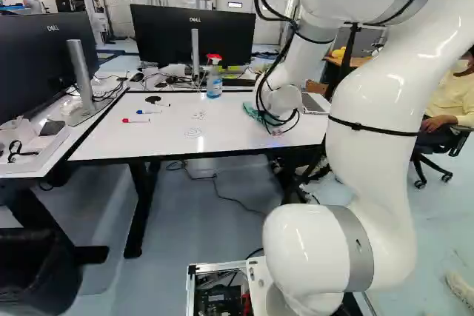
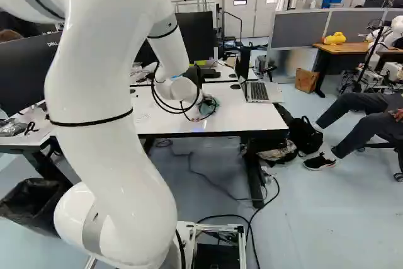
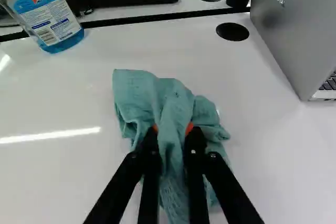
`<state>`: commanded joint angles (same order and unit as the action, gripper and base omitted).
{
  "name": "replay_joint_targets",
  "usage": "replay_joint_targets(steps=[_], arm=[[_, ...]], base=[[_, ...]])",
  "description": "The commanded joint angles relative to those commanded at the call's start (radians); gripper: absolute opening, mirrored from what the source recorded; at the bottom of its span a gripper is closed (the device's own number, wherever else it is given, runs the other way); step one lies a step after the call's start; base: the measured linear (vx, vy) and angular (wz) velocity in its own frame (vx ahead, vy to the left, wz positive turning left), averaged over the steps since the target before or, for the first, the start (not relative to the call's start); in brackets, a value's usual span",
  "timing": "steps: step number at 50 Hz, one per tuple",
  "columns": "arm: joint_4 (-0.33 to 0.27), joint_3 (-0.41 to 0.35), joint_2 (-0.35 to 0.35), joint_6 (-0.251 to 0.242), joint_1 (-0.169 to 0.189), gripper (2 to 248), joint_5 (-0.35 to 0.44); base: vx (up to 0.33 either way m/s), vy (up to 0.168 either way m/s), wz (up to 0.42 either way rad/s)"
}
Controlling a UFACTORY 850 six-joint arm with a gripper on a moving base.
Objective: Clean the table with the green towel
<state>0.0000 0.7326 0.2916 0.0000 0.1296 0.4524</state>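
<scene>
- Right base view: the white arm [image 2: 104, 92] fills much of the left half and bends down to the gripper [image 2: 203, 104], near the middle of the frame, over the white table [image 2: 252, 118]
- Wrist view: the two fingers are clamped on a raised fold of the green towel [image 3: 173, 103], pressing it from both sides, with orange pads [image 3: 189, 128] showing against the cloth
- The towel lies crumpled on the tabletop, bunched between the fingers and spread out ahead of them and to either side; in the left base view it shows right of the middle, partly behind the arm's cables
- An open laptop [image 2: 257, 91] stands on the table, right of the towel in the right base view
- A spray bottle [image 1: 214, 79] with blue liquid and a red and white top stands at the table's far edge, upper middle of the left base view
- Left of the middle in the left base view, a red marker [image 1: 135, 120] and a blue marker [image 1: 149, 112] lie on the table
- Faint scribbles [image 1: 193, 132] show on the tabletop, between the markers and the towel
- A black bin [image 1: 37, 271] stands at the lower left of the left base view
</scene>
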Motion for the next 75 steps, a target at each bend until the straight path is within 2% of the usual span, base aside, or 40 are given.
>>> replay_joint_targets(steps=[12, 40, 57, 75], arm=[[0.000, -0.001, -0.003, 0.000, 0.000, 51, 0.000], [0.000, 0.003, -0.059, 0.000, -0.006, 51, 0.000], [0.000, 0.034, -0.071, 0.000, -0.051, 51, 0.000], [0.000, 0.032, -0.113, 0.000, -0.105, 51, 0.000]], base=[[0.000, 0.000, 0.000], [0.000, 0.000, 0.000], [0.000, 0.000, 0.000], [0.000, 0.000, 0.000]])
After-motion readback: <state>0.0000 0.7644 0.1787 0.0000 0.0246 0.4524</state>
